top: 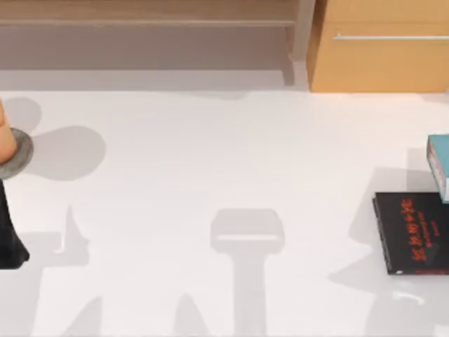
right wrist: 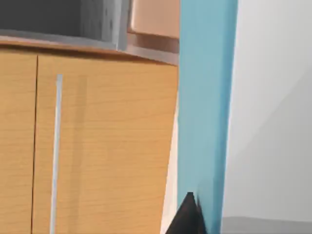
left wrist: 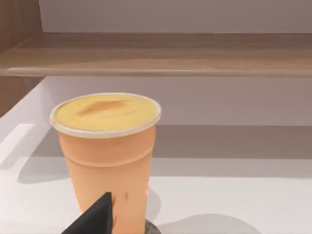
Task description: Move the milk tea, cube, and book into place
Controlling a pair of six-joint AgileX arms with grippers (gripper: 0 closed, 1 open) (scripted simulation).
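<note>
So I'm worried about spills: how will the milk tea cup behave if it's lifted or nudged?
The milk tea is tall and tapers toward its base, so it probably tips easily when pushed. It looks full to the rim, so likely heavy for its size and quick to slop. It seems to sit on the grey disc, which may add wobble.

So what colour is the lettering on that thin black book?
Red, on the black book, seen best in the top view at the table's right.

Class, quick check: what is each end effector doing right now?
Left end effector: at the milk tea; grip cannot be told.
Right end effector: against the book; grip cannot be told.
</note>
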